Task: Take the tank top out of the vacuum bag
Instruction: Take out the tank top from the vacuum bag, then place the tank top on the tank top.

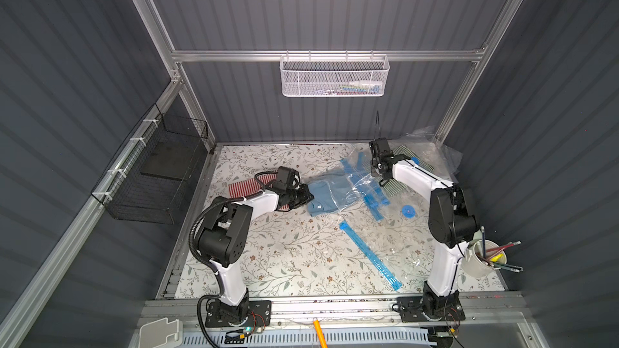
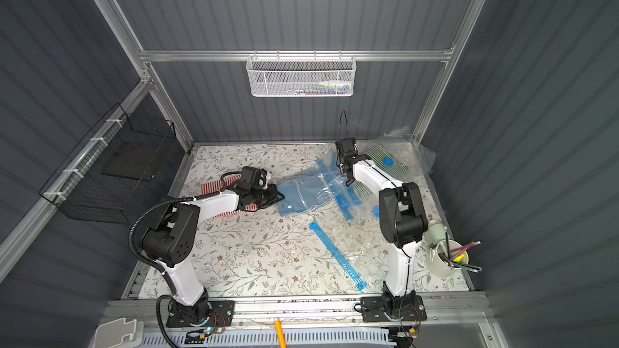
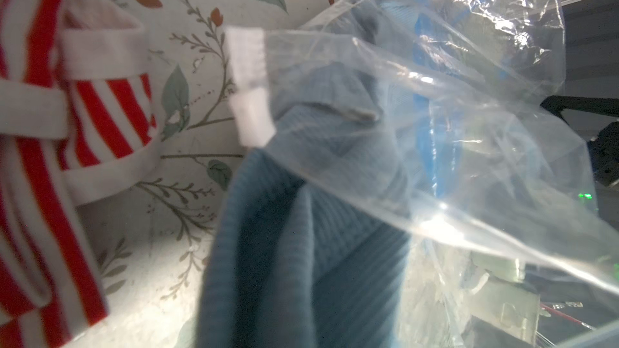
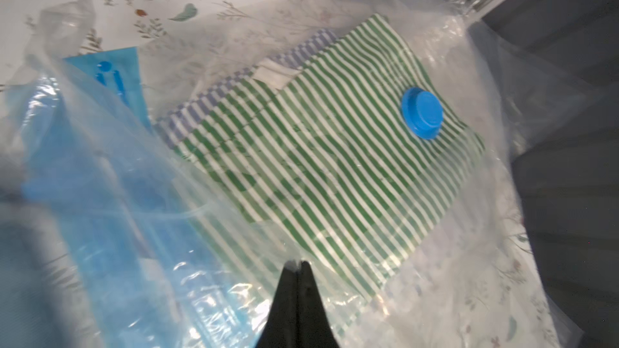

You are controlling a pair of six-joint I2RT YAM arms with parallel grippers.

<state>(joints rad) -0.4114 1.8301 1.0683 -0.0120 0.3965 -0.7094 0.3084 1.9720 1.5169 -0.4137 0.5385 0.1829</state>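
Observation:
The blue ribbed tank top point(image 1: 323, 195) point(image 2: 294, 195) lies mid-table, its right part still inside the clear vacuum bag point(image 1: 360, 182) point(image 2: 330, 182) with a blue zip strip. My left gripper point(image 1: 308, 196) point(image 2: 279, 197) is shut on the tank top's left edge. In the left wrist view the blue cloth point(image 3: 301, 229) covers the jaws and the bag's film point(image 3: 452, 135) drapes over it. My right gripper point(image 1: 375, 172) point(image 2: 342, 170) stands at the bag's far end. Its fingertips point(image 4: 298, 264) are pressed together with a bit of the bag's film point(image 4: 167, 229) pinched between them.
A red-striped garment point(image 1: 243, 189) point(image 3: 40, 128) lies under my left arm. Green-striped clothes point(image 4: 318, 162) sit sealed in a second bag with a blue valve point(image 4: 422, 115) at the back right. A third bag's blue strip point(image 1: 368, 252) lies in front. A cup of pencils point(image 1: 482, 259) stands right.

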